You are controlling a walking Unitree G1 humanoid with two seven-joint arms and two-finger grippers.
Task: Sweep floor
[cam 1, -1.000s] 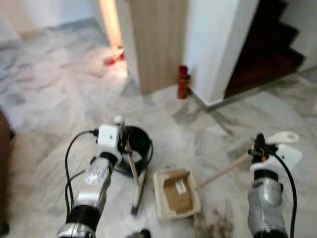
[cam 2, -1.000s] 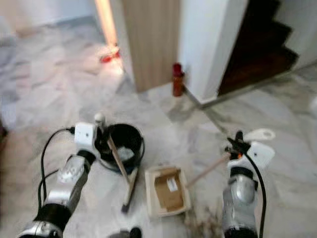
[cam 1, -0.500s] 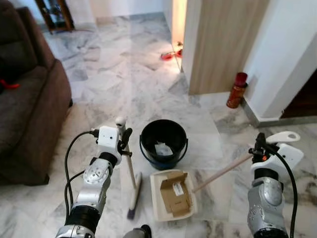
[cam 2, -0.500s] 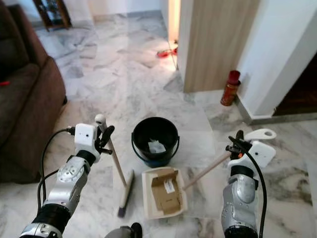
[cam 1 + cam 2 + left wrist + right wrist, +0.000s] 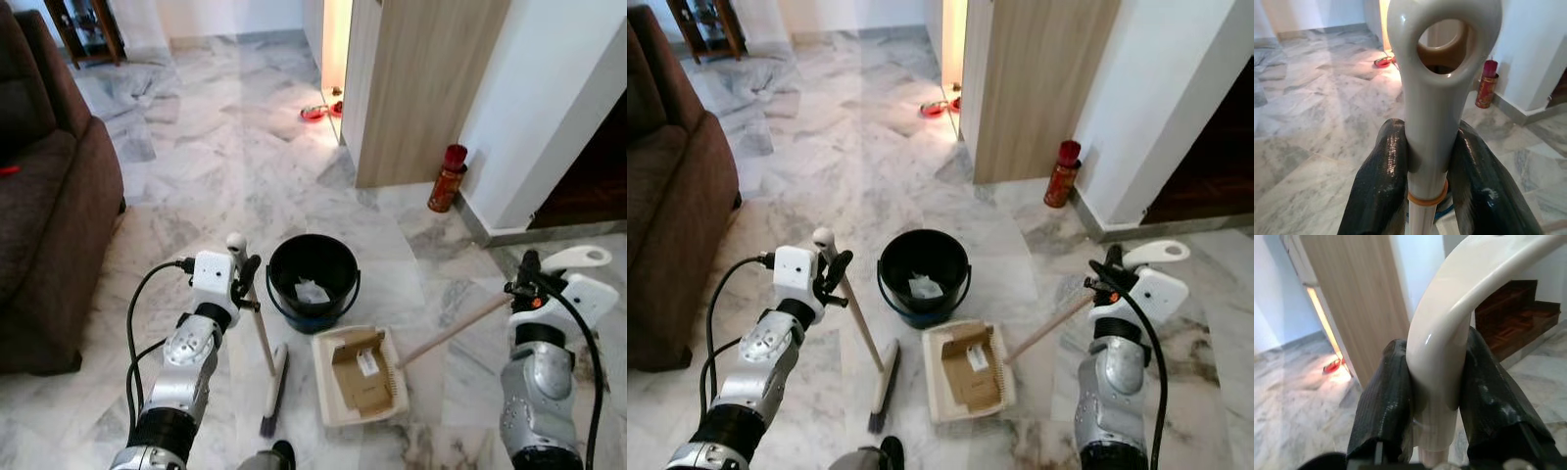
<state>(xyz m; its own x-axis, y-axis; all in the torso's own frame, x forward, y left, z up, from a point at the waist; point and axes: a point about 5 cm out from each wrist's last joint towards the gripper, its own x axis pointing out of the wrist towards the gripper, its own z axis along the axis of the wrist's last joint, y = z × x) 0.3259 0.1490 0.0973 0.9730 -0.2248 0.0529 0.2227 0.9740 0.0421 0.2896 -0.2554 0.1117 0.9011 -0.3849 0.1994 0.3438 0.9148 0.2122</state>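
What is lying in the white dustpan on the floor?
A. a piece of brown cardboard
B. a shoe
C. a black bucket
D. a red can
A. A flat piece of brown cardboard lies inside the white dustpan, which sits on the floor just in front of the black bucket.

The broom (image 5: 263,354) has a pale wooden handle topped by a white cap with a hanging hole; it leans tilted, its narrow dark brush head resting on the marble floor (image 5: 196,186) just left of the dustpan; the dustpan (image 5: 361,376) is cream plastic, lying flat on the floor with a folded piece of brown cardboard (image 5: 361,371) in it; its long wooden handle slants up to the right, ending in a white curved grip.
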